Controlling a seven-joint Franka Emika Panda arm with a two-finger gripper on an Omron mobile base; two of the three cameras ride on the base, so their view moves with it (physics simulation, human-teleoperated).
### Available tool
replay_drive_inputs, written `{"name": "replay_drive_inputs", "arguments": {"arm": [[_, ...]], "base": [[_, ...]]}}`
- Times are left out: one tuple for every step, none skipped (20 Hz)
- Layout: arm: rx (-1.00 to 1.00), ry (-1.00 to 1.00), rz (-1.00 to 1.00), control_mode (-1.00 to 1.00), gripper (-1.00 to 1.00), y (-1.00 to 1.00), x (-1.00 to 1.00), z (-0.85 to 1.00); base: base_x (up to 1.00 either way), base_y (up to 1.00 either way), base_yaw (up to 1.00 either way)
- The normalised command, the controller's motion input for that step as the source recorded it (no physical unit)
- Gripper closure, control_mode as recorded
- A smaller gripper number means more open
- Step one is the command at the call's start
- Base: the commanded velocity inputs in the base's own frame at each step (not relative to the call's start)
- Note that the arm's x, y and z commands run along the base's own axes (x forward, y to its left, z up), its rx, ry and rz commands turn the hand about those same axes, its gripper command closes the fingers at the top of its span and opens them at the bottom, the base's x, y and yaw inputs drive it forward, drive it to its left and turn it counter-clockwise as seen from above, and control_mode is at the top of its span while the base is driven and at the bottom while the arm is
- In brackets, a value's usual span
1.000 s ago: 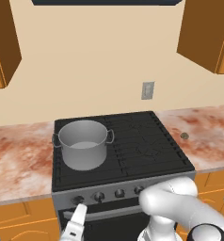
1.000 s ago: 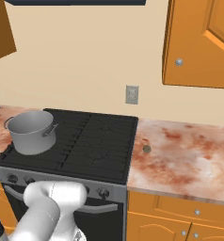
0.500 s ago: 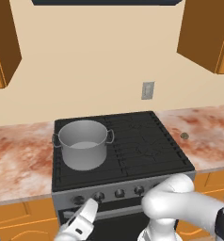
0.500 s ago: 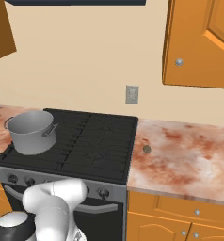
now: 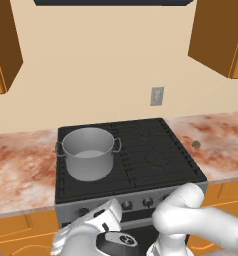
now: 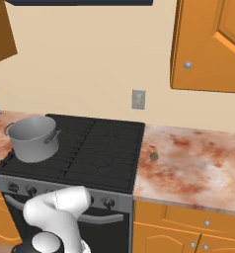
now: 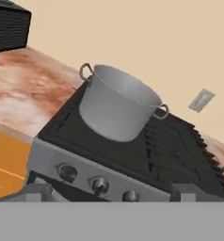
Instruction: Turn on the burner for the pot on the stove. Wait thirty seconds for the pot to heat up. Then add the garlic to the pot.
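The grey pot (image 5: 88, 152) (image 6: 33, 138) (image 7: 118, 106) stands empty on the front-left part of the stove's black cooktop (image 5: 151, 155) (image 6: 99, 148) (image 7: 170, 146). Dark knobs (image 7: 99, 184) (image 6: 108, 201) (image 5: 147, 201) line the grey front panel. The tiny garlic (image 5: 195, 144) (image 6: 154, 156) lies on the counter just right of the stove. My gripper (image 7: 111, 195) (image 5: 111, 210) hangs in front of the stove, higher than the knobs. It looks slightly down at the pot, open, with nothing between its fingers.
Marbled counter (image 5: 21, 165) (image 6: 198, 168) runs on both sides of the stove. A grey outlet plate (image 5: 157, 96) (image 6: 138, 99) is on the wall. A black box (image 7: 9, 29) stands on the far left counter. Orange cabinets (image 6: 208, 44) hang above.
My hand has risen and shifted right in front of the knob panel, and the arm's elbow has swung with it. The pot and garlic have not moved.
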Motion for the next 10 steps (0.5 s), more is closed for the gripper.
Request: {"name": "replay_drive_inputs", "arguments": {"arm": [[0.33,0.33,0.0,-1.0,-1.0,0.0,-0.09,0.76],[0.31,0.35,0.0,-1.0,-1.0,-0.02,-0.05,0.76],[0.32,0.33,0.0,-1.0,-1.0,-0.04,-0.11,0.78],[0.32,0.36,0.0,-1.0,-1.0,-0.05,-0.06,0.77],[0.32,0.36,0.0,-1.0,-1.0,-0.09,-0.06,0.75],[0.31,0.41,0.0,-1.0,-1.0,-0.09,-0.01,0.75],[0.3,0.45,0.0,-1.0,-1.0,-0.14,0.0,0.71],[0.28,0.46,0.0,-1.0,-1.0,-0.16,0.0,0.59],[0.25,0.47,0.0,-1.0,-1.0,-0.2,0.0,0.5],[0.23,0.49,0.0,-1.0,-1.0,-0.25,0.0,0.45]], "base": [[0.0,0.0,0.0],[0.0,0.0,0.0],[0.0,0.0,0.0],[0.0,0.0,0.0],[0.0,0.0,0.0],[0.0,0.0,0.0],[0.0,0.0,0.0],[0.0,0.0,0.0],[0.0,0.0,0.0],[0.0,0.0,0.0]]}}
